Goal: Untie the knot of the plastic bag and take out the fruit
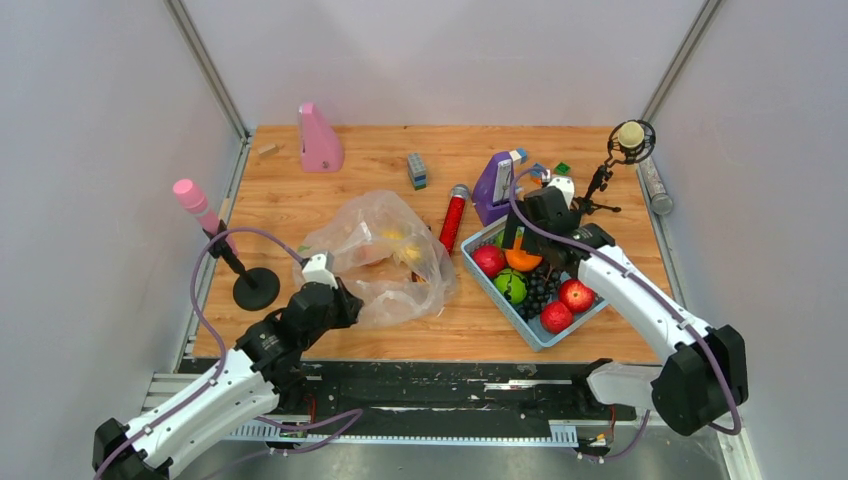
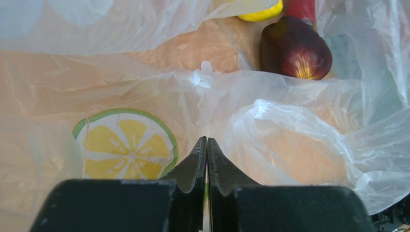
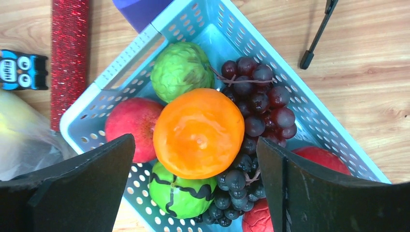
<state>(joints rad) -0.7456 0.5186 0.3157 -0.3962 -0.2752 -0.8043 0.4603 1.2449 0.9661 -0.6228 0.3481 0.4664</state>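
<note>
The plastic bag lies crumpled at the table's middle, see-through, with a lemon-slice print. Inside it I see a yellow fruit and a dark red-purple one. The knot cannot be made out in any view. My left gripper is at the bag's near-left edge, its jaws pressed together with a sliver of film in the slit. My right gripper hangs wide open over the blue tray. An orange fruit rests on the tray's pile between and below its fingers, touching neither.
The tray also holds red apples, green fruits and dark grapes. A red glitter tube lies between bag and tray. A pink microphone stand is at left, a purple object and another microphone behind the tray.
</note>
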